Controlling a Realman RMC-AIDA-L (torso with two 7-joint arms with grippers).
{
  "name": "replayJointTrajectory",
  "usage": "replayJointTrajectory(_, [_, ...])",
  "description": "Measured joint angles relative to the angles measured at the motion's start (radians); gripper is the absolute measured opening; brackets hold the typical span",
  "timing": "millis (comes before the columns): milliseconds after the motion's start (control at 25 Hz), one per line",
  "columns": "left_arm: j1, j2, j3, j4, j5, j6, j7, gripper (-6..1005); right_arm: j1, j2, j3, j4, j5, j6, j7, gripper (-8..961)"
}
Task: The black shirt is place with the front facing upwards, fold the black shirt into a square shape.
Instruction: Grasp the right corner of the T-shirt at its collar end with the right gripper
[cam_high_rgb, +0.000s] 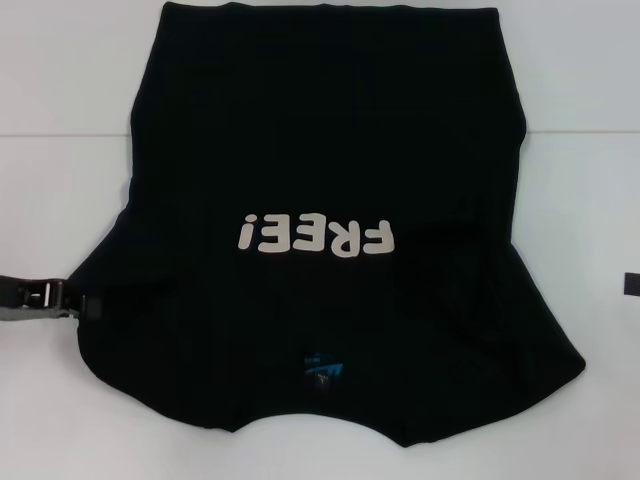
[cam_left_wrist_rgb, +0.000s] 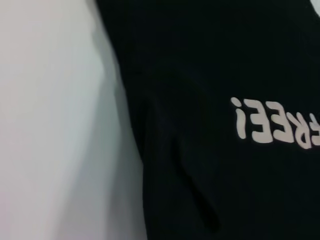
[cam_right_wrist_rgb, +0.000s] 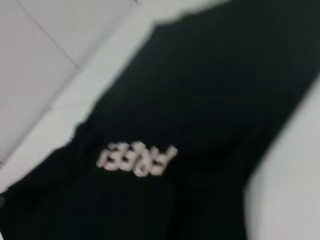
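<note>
You are looking at the black shirt (cam_high_rgb: 320, 190) lying spread out, front up, across the white bench (cam_high_rgb: 60, 120). Its collar is pointing toward the robot, with the small blue neck label (cam_high_rgb: 322, 370) showing just inside the neckline, and its hem is reaching the far edge of the head view. The white lettering "FREE!" (cam_high_rgb: 318, 238) is sitting across the middle of the chest and is reading upside down from the robot's side. Both sleeves are lying flat, flaring out to either side near the robot.

Your left tool (cam_high_rgb: 62, 298) is sitting low at the left sleeve's outer edge, right against the cloth. You cannot tell from these views whether its fingers are apart, together or gripping the sleeve, since the black metal is merging with the black fabric there. The left wrist view is showing the shirt's left side (cam_left_wrist_rgb: 210, 100) with a long soft crease running through it, and part of the lettering (cam_left_wrist_rgb: 275, 127).

Your right tool (cam_high_rgb: 632, 284) is only peeking in at the right edge of the head view, apart from the shirt; whether it is open or closed cannot be told either. The right wrist view is showing the shirt (cam_right_wrist_rgb: 200, 100) and its lettering (cam_right_wrist_rgb: 137, 157) from above the bench.
</note>
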Motion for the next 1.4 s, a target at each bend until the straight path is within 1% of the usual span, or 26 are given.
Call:
replayJointTrajectory(80, [0.004,0.001,-0.002,0.000,-0.002,0.004,0.004,32,0.055,-0.035,-0.002,-0.003,-0.117,-0.021,0.162,927])
replayJointTrajectory(160, [0.009,0.002,-0.003,0.000,-0.004,0.005,0.005,33,0.108,-0.047,-0.002,-0.010,-0.224,-0.037,0.285,927])
replayJointTrajectory(200, [0.012,0.003,-0.003,0.001,-0.004,0.006,0.006,33,0.131,-0.047,-0.002,-0.015,-0.267,-0.045,0.330,926])
replayJointTrajectory(280, [0.015,0.004,-0.004,0.002,-0.005,0.006,0.006,33,0.181,-0.040,-0.003,-0.024,-0.356,-0.061,0.399,926])
replayJointTrajectory(360, [0.017,0.004,-0.004,0.001,-0.005,0.006,0.006,32,0.222,-0.032,-0.014,-0.024,-0.411,-0.074,0.438,926])
replayJointTrajectory(520, [0.018,0.004,-0.004,-0.003,-0.006,0.003,0.006,30,0.269,-0.015,-0.066,-0.016,-0.472,-0.071,0.478,925])
replayJointTrajectory(640, [0.017,0.003,-0.004,-0.004,-0.006,0.002,0.007,29,0.280,-0.008,-0.093,0.006,-0.477,-0.051,0.483,924])
replayJointTrajectory(840, [0.014,0.002,-0.006,-0.005,-0.008,0.001,0.007,29,0.286,-0.006,-0.127,0.043,-0.478,-0.025,0.484,923])
replayJointTrajectory(1040, [0.012,0.000,-0.007,-0.006,-0.008,-0.001,0.006,29,0.287,0.006,-0.146,0.053,-0.479,-0.007,0.482,922])
replayJointTrajectory(1240, [0.010,-0.001,-0.007,-0.007,-0.008,-0.002,0.005,29,0.298,0.012,-0.173,0.098,-0.480,0.044,0.479,921])
replayJointTrajectory(1400, [0.009,-0.002,-0.007,-0.008,-0.008,-0.002,0.004,28,0.305,0.021,-0.193,0.107,-0.480,0.065,0.479,920])
